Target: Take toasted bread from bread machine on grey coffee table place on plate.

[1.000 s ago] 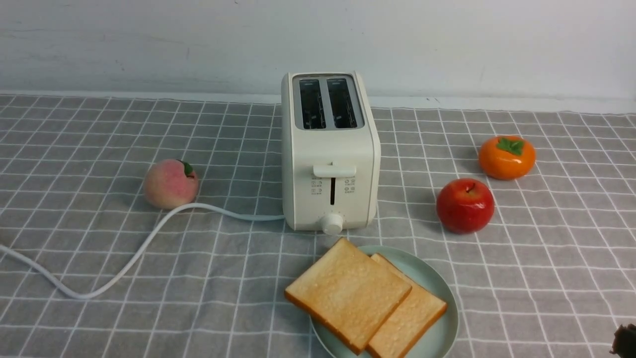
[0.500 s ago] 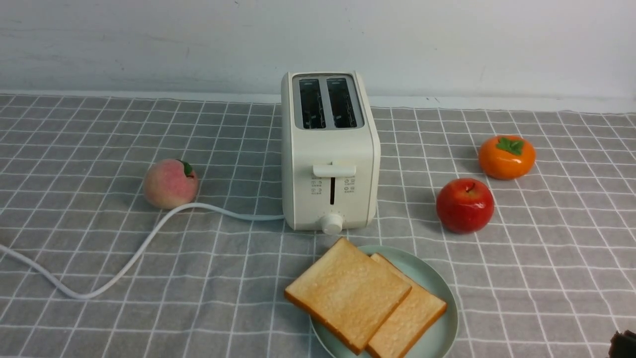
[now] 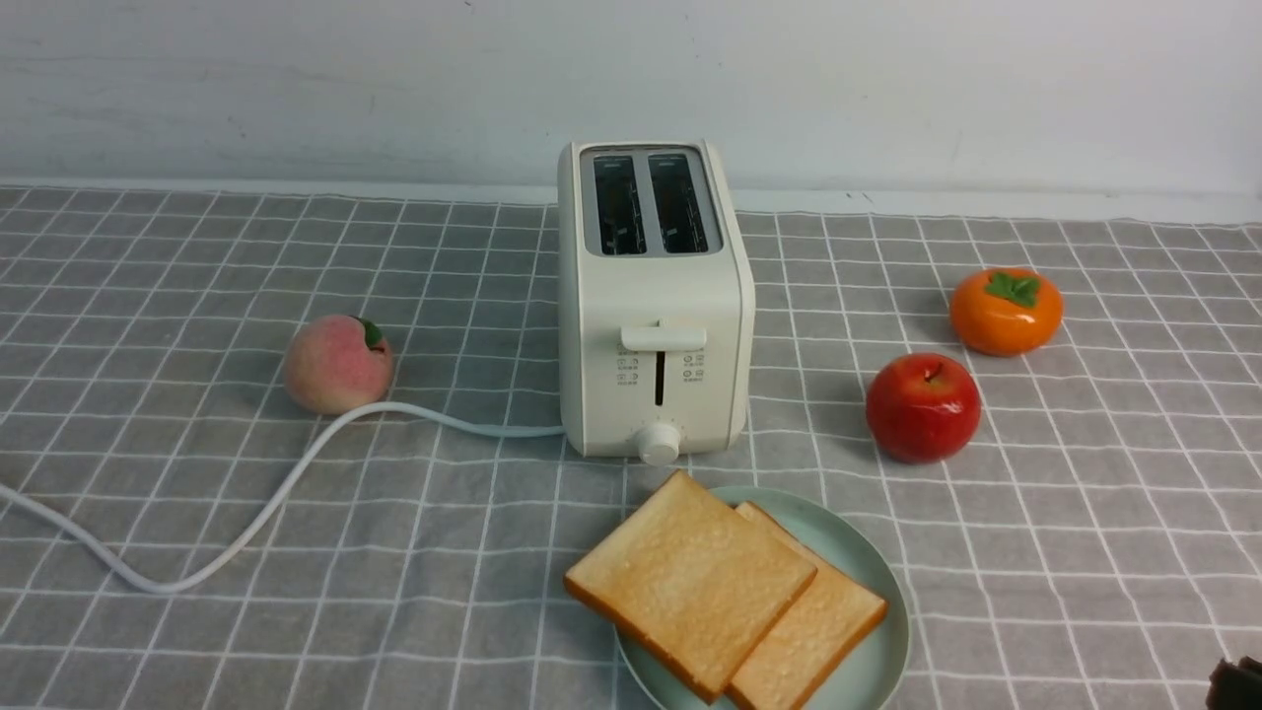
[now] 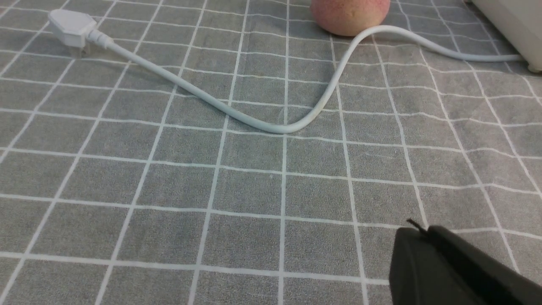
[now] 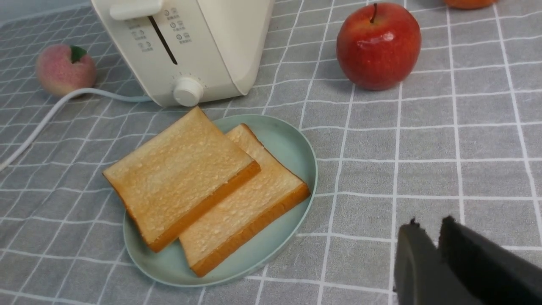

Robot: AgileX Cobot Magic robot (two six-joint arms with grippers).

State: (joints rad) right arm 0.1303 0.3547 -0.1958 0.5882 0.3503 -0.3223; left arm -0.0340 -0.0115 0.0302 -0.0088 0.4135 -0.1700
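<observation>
The cream-white bread machine (image 3: 656, 296) stands mid-table on the grey coffee table (image 3: 1085, 552), and both its slots look empty. Two slices of toasted bread lie overlapping on the mint-green plate (image 3: 873, 577) in front of it: one slice (image 3: 690, 582) rests partly on the other (image 3: 813, 631). In the right wrist view the slices (image 5: 182, 173) and plate (image 5: 296, 144) lie to one side of my right gripper (image 5: 427, 226), which is slightly open and empty over bare cloth. Only its tip (image 3: 1237, 682) shows in the front view. My left gripper (image 4: 423, 232) is shut and empty above the cloth.
A peach (image 3: 338, 363) sits left of the bread machine, with the white cord (image 3: 246, 513) curving past it to a plug (image 4: 70, 27). A red apple (image 3: 923, 407) and an orange persimmon (image 3: 1006, 311) sit on the right. A white wall runs behind.
My right gripper's tip has sunk slightly lower at the bottom right corner of the front view. My left gripper has also come lower and turned a little. Nothing else has moved.
</observation>
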